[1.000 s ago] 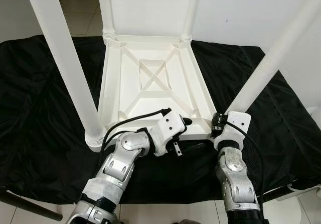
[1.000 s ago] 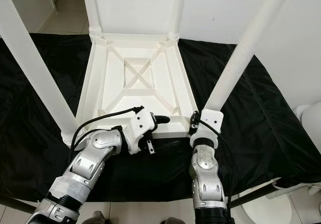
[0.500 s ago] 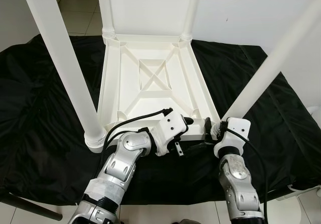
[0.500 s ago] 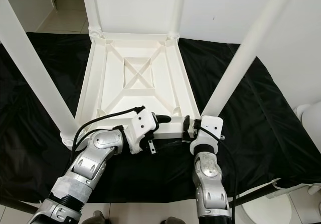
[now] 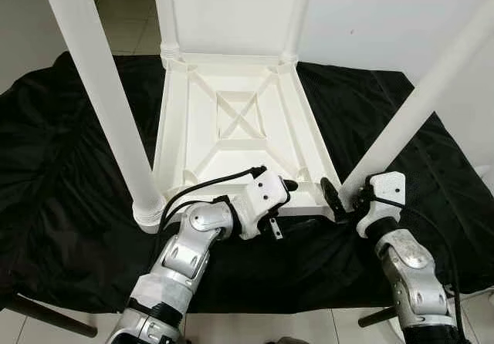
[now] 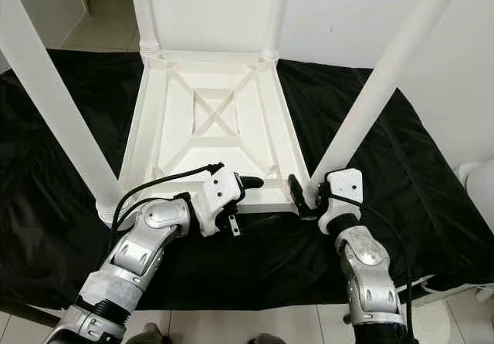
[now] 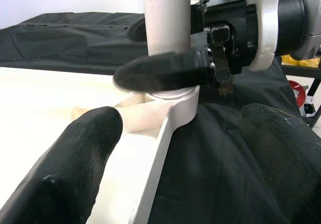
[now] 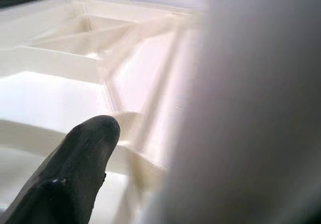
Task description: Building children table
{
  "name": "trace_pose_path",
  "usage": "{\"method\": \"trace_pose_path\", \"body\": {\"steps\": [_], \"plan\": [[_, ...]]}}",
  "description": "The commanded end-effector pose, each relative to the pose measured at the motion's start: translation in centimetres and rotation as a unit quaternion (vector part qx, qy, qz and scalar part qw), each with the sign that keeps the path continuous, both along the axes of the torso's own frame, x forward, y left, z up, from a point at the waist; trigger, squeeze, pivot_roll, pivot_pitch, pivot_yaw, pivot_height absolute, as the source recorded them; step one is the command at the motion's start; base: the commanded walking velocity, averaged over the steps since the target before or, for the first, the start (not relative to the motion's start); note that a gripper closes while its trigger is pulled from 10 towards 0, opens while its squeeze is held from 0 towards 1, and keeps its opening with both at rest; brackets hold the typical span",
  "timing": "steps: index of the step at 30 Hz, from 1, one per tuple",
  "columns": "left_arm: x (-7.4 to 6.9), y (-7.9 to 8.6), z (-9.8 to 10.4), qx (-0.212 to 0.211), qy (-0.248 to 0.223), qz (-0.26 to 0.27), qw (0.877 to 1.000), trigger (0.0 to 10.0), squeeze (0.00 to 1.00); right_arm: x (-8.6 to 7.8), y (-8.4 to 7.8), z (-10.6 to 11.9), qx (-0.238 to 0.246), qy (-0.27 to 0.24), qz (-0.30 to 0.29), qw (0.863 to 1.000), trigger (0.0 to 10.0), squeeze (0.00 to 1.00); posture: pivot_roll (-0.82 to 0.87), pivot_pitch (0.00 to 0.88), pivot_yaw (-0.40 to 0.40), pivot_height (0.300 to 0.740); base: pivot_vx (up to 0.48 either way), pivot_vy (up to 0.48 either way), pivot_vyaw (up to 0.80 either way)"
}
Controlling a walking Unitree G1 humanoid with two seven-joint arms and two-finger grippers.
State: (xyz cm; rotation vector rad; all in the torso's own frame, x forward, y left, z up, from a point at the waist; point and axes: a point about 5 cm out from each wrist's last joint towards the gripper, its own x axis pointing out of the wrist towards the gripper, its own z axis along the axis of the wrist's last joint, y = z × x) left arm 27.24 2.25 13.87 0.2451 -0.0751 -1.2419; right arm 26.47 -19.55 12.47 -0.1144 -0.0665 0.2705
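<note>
Setting: a room in a home, plain white walls (image 5: 386,12) and pale tiled floor (image 5: 127,12). A black cloth (image 5: 62,166) covered the counter; a doorway area opened at the far left.

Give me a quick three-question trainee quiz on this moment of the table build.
1. True or false: the white table lies upside down on the black cloth, legs pointing up.
2. Which leg is the right claw at?
A. near right leg
B. far left leg
C. far right leg
3. Fill in: the left claw is open astride the table's near ___.

Key: 1 true; 2 A; 3 rim.
</note>
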Motion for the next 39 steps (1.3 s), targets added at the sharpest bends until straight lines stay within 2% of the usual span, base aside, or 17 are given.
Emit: {"method": "trace_pose_path", "body": {"steps": [1, 4, 5, 7, 8, 10, 11, 16, 24, 25, 26, 28, 29, 30, 33, 36, 39], "plan": [[0.7, 0.1, -0.2, -0.012, -0.005, 0.075, 0.997, 10.0, 0.0, 0.2, 0.1, -0.2, -0.009, 0.009, 0.034, 0.999, 10.0, 0.0, 0.01, 0.0, -0.055, 0.74, 0.0, 0.0, 0.0], [0.7, 0.1, -0.2, -0.013, -0.005, 0.074, 0.997, 10.0, 0.0, 0.6, 0.5, -0.3, -0.02, 0.015, 0.064, 0.998, 10.0, 0.0, 0.01, 0.0, -0.054, 0.74, 0.0, 0.0, 0.0], [0.7, 0.0, -0.1, -0.013, -0.006, 0.074, 0.997, 10.0, 0.0, 1.0, 0.8, -0.3, -0.032, 0.02, 0.086, 0.996, 9.6, 0.0, 0.01, 0.0, -0.052, 0.74, 0.0, 0.0, 0.0], [0.7, 0.0, -0.1, -0.013, -0.006, 0.074, 0.997, 10.0, 0.0, 1.0, 0.8, -0.3, -0.032, 0.02, 0.086, 0.996, 9.6, 0.0, 0.01, 0.0, -0.052, 0.74, 0.0, 0.0, 0.0], [0.7, 0.0, -0.1, -0.013, -0.006, 0.074, 0.997, 10.0, 0.0, 1.3, 0.9, -0.4, -0.041, 0.028, 0.105, 0.993, 1.1, 0.0, 0.01, 0.0, -0.052, 0.74, 0.0, 0.0, 0.0], [0.7, 0.0, -0.1, -0.013, -0.006, 0.074, 0.997, 10.0, 0.0, 1.3, 0.9, -0.4, -0.041, 0.028, 0.105, 0.993, 1.1, 0.0, 0.01, 0.0, -0.052, 0.74, 0.0, 0.0, 0.0], [0.8, 0.1, -0.1, -0.014, -0.007, 0.075, 0.997, 10.0, 0.0, 1.6, 0.6, -0.5, -0.045, 0.038, 0.113, 0.992, 0.0, 0.0, 0.01, 0.0, -0.057, 0.74, 0.0, 0.0, 0.0], [0.7, 0.2, -0.1, -0.014, -0.007, 0.078, 0.997, 10.0, 0.0, 1.7, -0.1, -0.8, -0.03, 0.063, 0.108, 0.992, 0.0, 0.0, 0.01, 0.0, -0.058, 0.74, 0.0, 0.0, 0.0], [0.7, 0.2, -0.1, -0.015, -0.005, 0.079, 0.997, 10.0, 0.0, 1.5, -0.3, -0.5, -0.001, 0.051, 0.089, 0.995, 0.0, 0.0, 0.0, 0.0, -0.053, 0.74, 0.0, 0.0, 0.0], [0.7, 0.2, -0.1, -0.015, -0.005, 0.08, 0.997, 10.0, 0.0, 1.8, -0.4, -0.2, 0.007, 0.044, 0.054, 0.998, 10.0, 0.0, 0.0, 0.0, -0.049, 0.74, 0.0, 0.0, 0.0], [0.7, 0.2, -0.1, -0.014, -0.004, 0.08, 0.997, 10.0, 0.0, 1.9, -0.6, 0.0, 0.012, 0.04, 0.021, 0.999, 10.0, 0.0, 0.0, 0.0, -0.047, 0.74, 0.0, 0.0, 0.0], [0.7, 0.2, -0.1, -0.014, -0.004, 0.08, 0.997, 10.0, 0.0, 1.9, -0.6, 0.0, 0.012, 0.04, 0.021, 0.999, 10.0, 0.0, 0.0, 0.0, -0.047, 0.74, 0.0, 0.0, 0.0], [0.8, 0.2, -0.1, -0.014, -0.004, 0.079, 0.997, 10.0, 0.0, 2.0, -0.6, 0.2, 0.017, 0.034, -0.021, 0.999, 10.0, 0.0, 0.0, 0.0, -0.045, 0.74, 0.0, 0.0, 0.0], [0.8, 0.2, -0.1, -0.014, -0.004, 0.079, 0.997, 10.0, 0.0, 2.0, -0.6, 0.2, 0.017, 0.034, -0.021, 0.999, 10.0, 0.0, 0.0, 0.0, -0.045, 0.74, 0.0, 0.0, 0.0], [0.7, 0.1, -0.2, -0.015, -0.002, 0.077, 0.997, 10.0, 0.0, 2.0, -0.4, 0.4, 0.055, 0.022, -0.13, 0.99, 10.0, 0.0, -0.01, 0.0, -0.043, 0.74, 0.0, 0.0, 0.0], [0.7, 0.1, -0.2, -0.015, -0.001, 0.076, 0.997, 10.0, 0.0, 1.8, 0.1, 0.0, 0.078, 0.032, -0.175, 0.981, 10.0, 0.0, -0.02, 0.0, -0.038, 0.74, 0.0, 0.0, 0.0], [0.7, 0.1, -0.3, -0.015, 0.0, 0.075, 0.997, 10.0, 0.0, 1.8, 0.3, -0.2, 0.081, 0.036, -0.192, 0.977, 10.0, 0.0, -0.02, 0.0, -0.036, 0.74, 0.0, 0.0, 0.0]]}}
